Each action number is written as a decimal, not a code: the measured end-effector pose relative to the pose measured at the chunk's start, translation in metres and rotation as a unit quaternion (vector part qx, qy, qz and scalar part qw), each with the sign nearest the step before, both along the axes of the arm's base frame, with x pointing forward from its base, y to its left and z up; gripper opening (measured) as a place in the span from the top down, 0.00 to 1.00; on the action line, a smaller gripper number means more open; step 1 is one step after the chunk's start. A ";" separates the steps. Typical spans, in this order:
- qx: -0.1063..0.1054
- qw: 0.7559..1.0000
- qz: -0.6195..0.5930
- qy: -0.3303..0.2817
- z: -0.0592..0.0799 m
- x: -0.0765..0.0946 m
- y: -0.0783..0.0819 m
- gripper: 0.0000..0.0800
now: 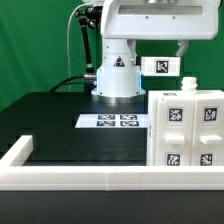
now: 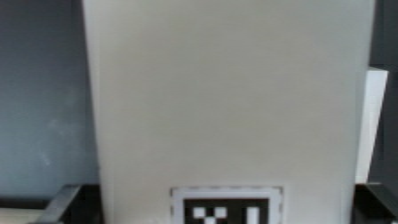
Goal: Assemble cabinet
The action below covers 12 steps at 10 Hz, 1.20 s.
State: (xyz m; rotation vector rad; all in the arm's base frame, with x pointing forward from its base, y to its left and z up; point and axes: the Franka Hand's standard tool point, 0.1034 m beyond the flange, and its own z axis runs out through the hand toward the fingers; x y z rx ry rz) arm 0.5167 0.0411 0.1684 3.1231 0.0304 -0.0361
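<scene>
The pincer (image 1: 163,58) is clamped on a small white tagged plastic block (image 1: 158,67), a little above the white boxy plastic cabinet shell (image 1: 185,130) standing on the black worktop (image 1: 60,125).

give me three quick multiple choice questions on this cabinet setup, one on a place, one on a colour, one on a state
1. In the exterior view, the thin flat white marker board lies on which side of the white boxy plastic cabinet shell? A) its left B) its right C) on top
2. What colour is the table top? A) white B) black C) red
3. Where is the small white tagged block? A) lying on the table B) on the marker board C) raised, held in the gripper
Answers: 1 A, the board sits toward that view's left of the shell. 2 B, the surface is black. 3 C, the block hangs clear above the table at the gripper.
</scene>
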 end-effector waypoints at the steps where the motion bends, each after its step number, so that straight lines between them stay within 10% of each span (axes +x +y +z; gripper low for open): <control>1: 0.001 1.000 0.003 0.001 0.006 0.005 0.009 0.30; 7: 0.002 0.999 0.044 -0.027 0.024 0.060 0.040 0.30; 12: 0.001 0.999 0.050 -0.023 0.019 0.059 0.039 0.30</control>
